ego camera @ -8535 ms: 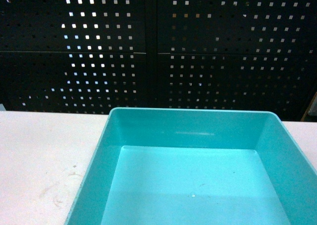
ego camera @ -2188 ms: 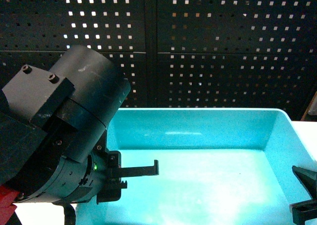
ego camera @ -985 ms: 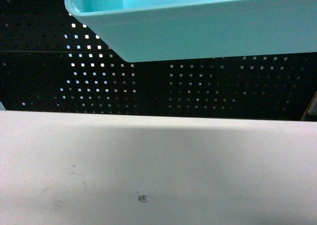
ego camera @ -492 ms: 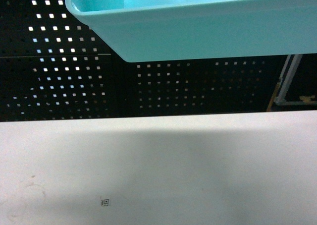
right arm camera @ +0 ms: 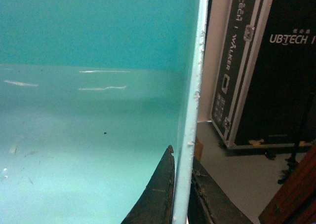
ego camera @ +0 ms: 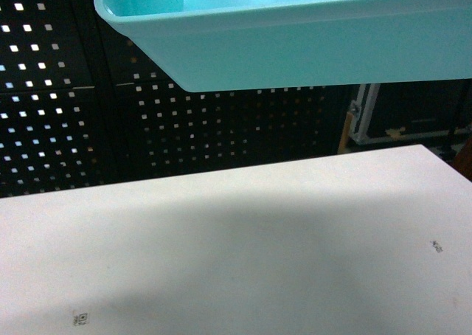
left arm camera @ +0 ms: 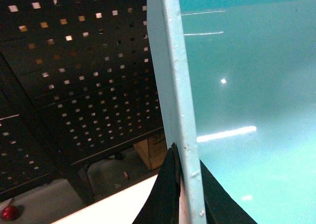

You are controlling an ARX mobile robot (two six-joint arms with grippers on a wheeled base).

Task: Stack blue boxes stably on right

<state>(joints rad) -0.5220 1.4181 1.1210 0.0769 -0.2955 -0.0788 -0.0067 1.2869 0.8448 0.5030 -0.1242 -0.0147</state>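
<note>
1. My left claw (left arm camera: pixel 185 194) is clamped on the left rim of the blue box (ego camera: pixel 295 47), one finger inside the wall, one outside.
2. My right claw (right arm camera: pixel 180 194) pinches the opposite rim likewise, so I judge the load balanced and level.
3. The box hangs well above the white counter (ego camera: pixel 236 261); no stack shows beneath it.

surface: white counter (ego camera: pixel 243 239) | far edge slants up toward right, corner at far right | marks: small square tag (ego camera: pixel 81 319) near front left; faint dark speck (ego camera: pixel 436 246) near right edge
</note>
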